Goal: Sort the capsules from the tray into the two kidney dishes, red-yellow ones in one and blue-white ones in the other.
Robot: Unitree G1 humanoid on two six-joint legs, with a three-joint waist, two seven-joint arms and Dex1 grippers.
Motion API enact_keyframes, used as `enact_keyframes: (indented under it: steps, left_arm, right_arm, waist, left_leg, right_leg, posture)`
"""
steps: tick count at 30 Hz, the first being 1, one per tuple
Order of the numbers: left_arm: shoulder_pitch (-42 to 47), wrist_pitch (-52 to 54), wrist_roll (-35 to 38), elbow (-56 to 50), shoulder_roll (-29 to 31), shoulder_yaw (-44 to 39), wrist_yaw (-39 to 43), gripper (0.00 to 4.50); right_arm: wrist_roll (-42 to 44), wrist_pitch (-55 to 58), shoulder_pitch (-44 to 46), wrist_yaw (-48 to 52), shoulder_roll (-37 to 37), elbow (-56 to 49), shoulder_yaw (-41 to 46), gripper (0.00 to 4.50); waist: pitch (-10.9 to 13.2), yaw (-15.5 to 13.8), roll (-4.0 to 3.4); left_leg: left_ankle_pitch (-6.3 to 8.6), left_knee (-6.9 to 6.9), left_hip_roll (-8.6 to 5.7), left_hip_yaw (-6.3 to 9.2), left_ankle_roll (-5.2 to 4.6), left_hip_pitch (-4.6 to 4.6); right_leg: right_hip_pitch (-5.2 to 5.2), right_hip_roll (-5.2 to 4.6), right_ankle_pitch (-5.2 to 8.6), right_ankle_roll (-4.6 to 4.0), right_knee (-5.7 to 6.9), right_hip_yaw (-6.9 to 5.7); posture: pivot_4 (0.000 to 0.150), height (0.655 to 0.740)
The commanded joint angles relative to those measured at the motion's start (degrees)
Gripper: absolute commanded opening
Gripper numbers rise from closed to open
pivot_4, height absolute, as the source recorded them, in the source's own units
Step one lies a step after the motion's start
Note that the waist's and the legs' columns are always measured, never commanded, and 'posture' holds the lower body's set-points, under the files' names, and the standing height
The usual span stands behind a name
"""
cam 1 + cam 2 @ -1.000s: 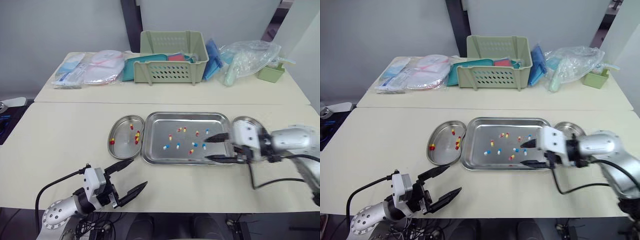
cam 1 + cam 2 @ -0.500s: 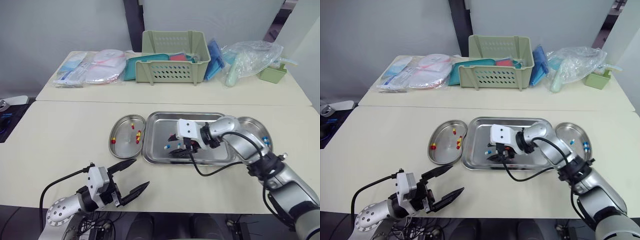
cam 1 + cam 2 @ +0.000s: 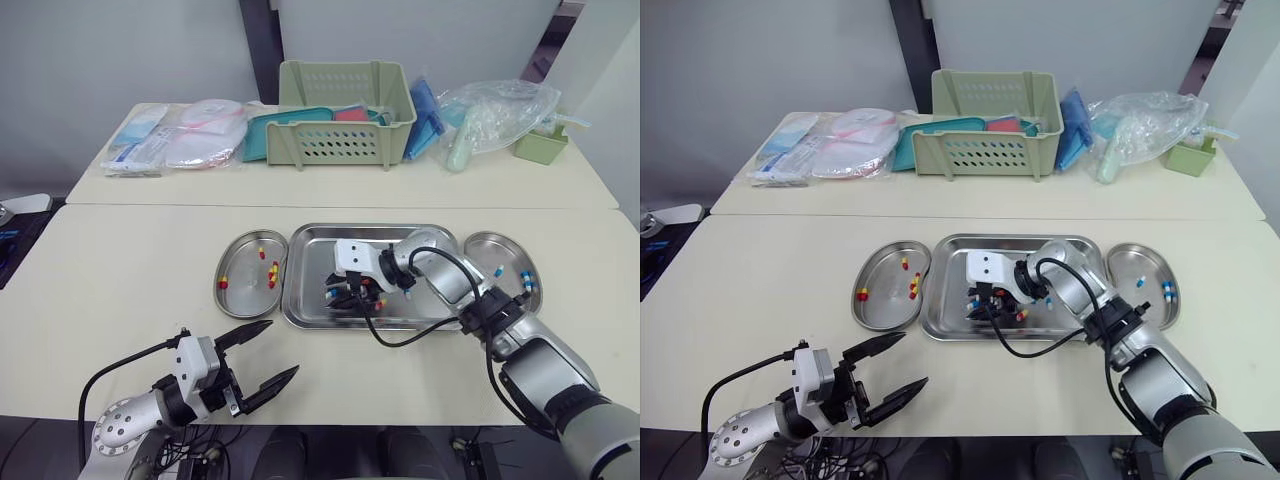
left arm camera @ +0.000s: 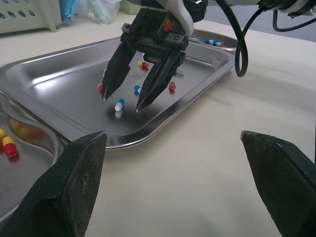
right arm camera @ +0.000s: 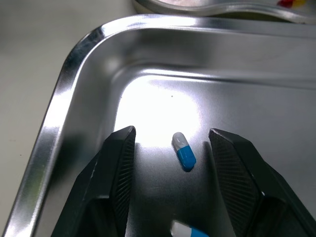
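Target is a blue-white capsule (image 5: 183, 151) lying flat on the tray (image 3: 330, 228) floor, approx. 8 o'clock from tray centre and near that corner's curved wall.

It looks very light, small, w/ a smooth, rounded hard shell, so it prob. rolls or skids on polished steel at the first nudge and may squirt out of a pinch that lands off-centre. Too much squeeze could dent it. Best hold, by judgement, is across the short axis at mid-length, where blue meets white, w/ the pads low to the tray floor. A second blue-white capsule (image 5: 190, 230) lies just beside it, so the closing path is tight.

The right end effector (image 4: 121, 101) is tipped down into the tray and moderately open. Its fingers (image 5: 116, 168) straddle the capsule, one each side, w/ gaps both sides. It holds nothing, and tip contact w/ the tray floor can't be told.

The left end effector (image 3: 282, 346) hangs spread wide and empty above the counter (image 3: 120, 270), approx. 7 o'clock from the tray and well apart from it.

The left kidney dish (image 3: 245, 300), at the tray's 9 o'clock, has red-yellow ones. The right kidney dish (image 3: 490, 248), at 3 o'clock, has blue-white ones, so that's the likely drop spot.
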State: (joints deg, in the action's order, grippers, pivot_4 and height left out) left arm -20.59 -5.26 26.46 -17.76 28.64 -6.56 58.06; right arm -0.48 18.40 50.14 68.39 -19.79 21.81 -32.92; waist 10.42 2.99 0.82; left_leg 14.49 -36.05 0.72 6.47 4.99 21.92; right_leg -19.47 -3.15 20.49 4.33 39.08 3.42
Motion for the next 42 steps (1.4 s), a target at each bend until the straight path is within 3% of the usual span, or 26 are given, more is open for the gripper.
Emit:
enact_keyframes:
  steps: [1, 7, 8, 16, 21, 26, 34, 42]
  left_arm:
    - [-0.13, -1.04, -0.16, -0.82, 0.24, 0.18, -0.24, 4.50]
    - [-0.06, -1.15, -0.32, -0.75, 0.17, 0.41, -0.32, 4.50]
    - [0.03, -1.17, -0.34, -0.63, 0.19, 0.45, -0.25, 4.50]
    - [1.27, -1.97, -0.28, 0.02, 0.87, 1.08, 1.49, 4.50]
    - [3.44, -3.72, 0.55, 0.14, 2.13, 3.18, 5.76, 4.50]
    - [5.54, -3.67, 1.43, 0.40, 1.90, 4.91, 7.37, 4.50]
    - [8.46, -2.81, 2.61, 0.13, 0.79, 7.03, 7.63, 4.50]
    - [9.09, -3.58, 2.46, 0.83, 0.13, 8.13, 8.02, 4.50]
  right_arm:
    - [-1.10, -1.20, 2.25, 0.98, 1.06, 2.12, 0.69, 1.67]
    - [-2.19, -2.79, 3.03, 1.88, 1.72, 2.24, 1.08, 0.12]
    - [-2.26, -3.24, 2.99, 2.19, 1.46, 1.30, 1.22, 0.05]
    - [0.72, 2.27, -1.02, 2.61, -2.73, -15.43, 6.08, 0.05]
    - [7.72, 17.35, -15.54, -1.34, -12.71, -43.41, 18.43, 0.05]
    - [12.66, 28.85, -27.15, -6.86, -19.86, -55.81, 32.42, 0.05]
    - [13.46, 29.60, -42.91, -12.43, -27.55, -52.28, 53.65, 0.05]
    - [13.88, 26.60, -49.66, -18.91, -26.61, -46.48, 58.35, 0.05]
  waist:
    - [0.00, 0.08, 0.00]
    - [0.00, 0.24, -0.01]
    - [0.00, 0.25, -0.01]
    - [0.01, 0.14, -0.02]
    - [0.01, -1.34, -0.02]
    - [0.01, -1.11, -0.02]
    - [0.01, -1.16, -0.01]
    - [-0.01, -0.94, -0.04]
  left_leg:
    - [0.00, 0.00, 0.00, 0.00, 0.00, 0.00]
    - [0.00, 0.00, 0.00, 0.00, 0.00, 0.01]
    - [0.00, 0.01, 0.00, -0.01, 0.00, 0.01]
    - [0.00, 0.00, 0.00, -0.01, 0.00, 0.10]
    - [0.00, -0.03, -0.01, 0.13, 0.00, 0.41]
    - [0.00, -0.06, -0.03, 0.16, 0.00, 0.50]
    - [0.00, -0.04, -0.04, 0.09, 0.00, 0.46]
    - [0.00, -0.04, -0.03, -0.04, -0.01, 0.33]
  right_leg:
    - [0.00, 0.00, 0.00, 0.00, 0.00, 0.00]
    - [-0.05, 0.00, 0.00, 0.00, 0.02, 0.01]
    - [-0.05, 0.00, 0.00, 0.00, 0.02, 0.02]
    - [-0.13, 0.00, 0.00, 0.00, 0.02, 0.02]
    - [-0.23, -0.03, 0.00, 0.00, -0.07, -0.13]
    - [-0.26, -0.01, -0.01, 0.00, -0.04, -0.18]
    - [-0.20, -0.01, -0.01, -0.01, -0.06, -0.14]
    - [-0.16, 0.00, -0.01, -0.01, -0.02, 0.00]
  posture:
    - [0.150, 0.7390]
    - [0.150, 0.7390]
    - [0.150, 0.7390]
    - [0.150, 0.7390]
    - [0.150, 0.7390]
    - [0.150, 0.7390]
    - [0.150, 0.7390]
    - [0.150, 0.7390]
